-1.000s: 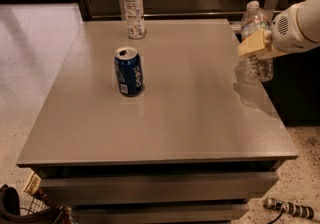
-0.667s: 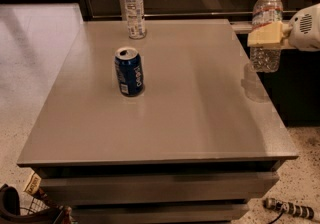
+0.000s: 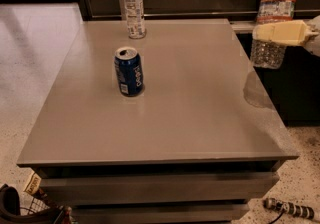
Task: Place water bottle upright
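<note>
The water bottle [image 3: 273, 13] is a stout clear ribbed bottle with a white cap and a white-and-red label band. It is upright in the air at the far right, its base just past the right edge of the grey table [image 3: 165, 118]. My gripper [image 3: 281, 33] comes in from the right and is shut on the bottle's middle, with one yellowish finger [image 3: 282, 32] lying across its front. The bottle's base hangs above the table's level.
A blue soda can [image 3: 130, 71] stands upright left of the table's middle. A slimmer bottle with a large white-blue label [image 3: 133, 7] stands at the back edge. A dark low cabinet is right of the table. A wire basket [image 3: 30, 208] is at the lower left floor.
The gripper has carried the water bottle up and to the right, from over the table's right edge to just beyond it, and turned it more upright.
</note>
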Motion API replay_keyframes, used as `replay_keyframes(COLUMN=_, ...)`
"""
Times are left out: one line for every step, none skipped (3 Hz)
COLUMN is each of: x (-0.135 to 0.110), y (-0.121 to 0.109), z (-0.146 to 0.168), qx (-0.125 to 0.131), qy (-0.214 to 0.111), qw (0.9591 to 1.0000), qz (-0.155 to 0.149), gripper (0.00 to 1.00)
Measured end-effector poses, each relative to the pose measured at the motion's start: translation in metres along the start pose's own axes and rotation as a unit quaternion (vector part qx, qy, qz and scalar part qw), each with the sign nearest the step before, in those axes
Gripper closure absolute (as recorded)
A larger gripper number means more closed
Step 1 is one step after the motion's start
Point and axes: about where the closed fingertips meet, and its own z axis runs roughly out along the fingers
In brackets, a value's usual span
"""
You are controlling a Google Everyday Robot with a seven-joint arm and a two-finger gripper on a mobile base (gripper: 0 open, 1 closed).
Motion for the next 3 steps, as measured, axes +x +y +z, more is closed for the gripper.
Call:
replay_keyframes(x=0.002, y=0.019, z=-0.007, qx=-0.032, qy=-0.020, qw=0.9964, qz=-0.076, gripper=1.00)
replay_keyframes(x=0.005, y=0.039, z=0.000, qx=-0.045, qy=-0.050, qw=0.9820, qz=-0.177, gripper=1.00)
replay_keyframes(x=0.004, y=0.048, z=0.010, qx=-0.045, qy=-0.076, qw=0.9717, qz=-0.219, gripper=1.00)
